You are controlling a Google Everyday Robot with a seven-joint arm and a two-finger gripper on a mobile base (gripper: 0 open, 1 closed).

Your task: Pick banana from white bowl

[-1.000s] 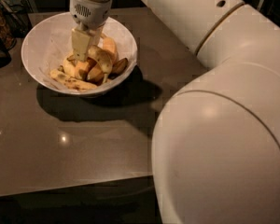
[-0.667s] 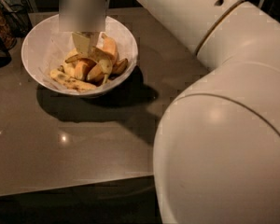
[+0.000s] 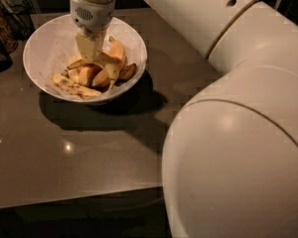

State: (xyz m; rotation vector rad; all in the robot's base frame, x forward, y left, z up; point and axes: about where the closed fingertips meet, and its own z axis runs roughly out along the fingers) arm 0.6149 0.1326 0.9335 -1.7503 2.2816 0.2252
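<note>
Banana (image 3: 108, 63), arched atop the pile in the white bowl (image 3: 44, 43), is pinched between my gripper's (image 3: 92, 57) narrowed fingers; I judge this shallow hold may slip if neighbouring bananas (image 3: 72, 87) snag it.

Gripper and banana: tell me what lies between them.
Nothing shows between them in the camera view: the gripper is down inside the white bowl, right against the arched banana.

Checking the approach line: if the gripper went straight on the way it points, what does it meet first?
Likely the banana directly under the gripper, inside the white bowl. Depth is unclear, so they may already touch.
</note>
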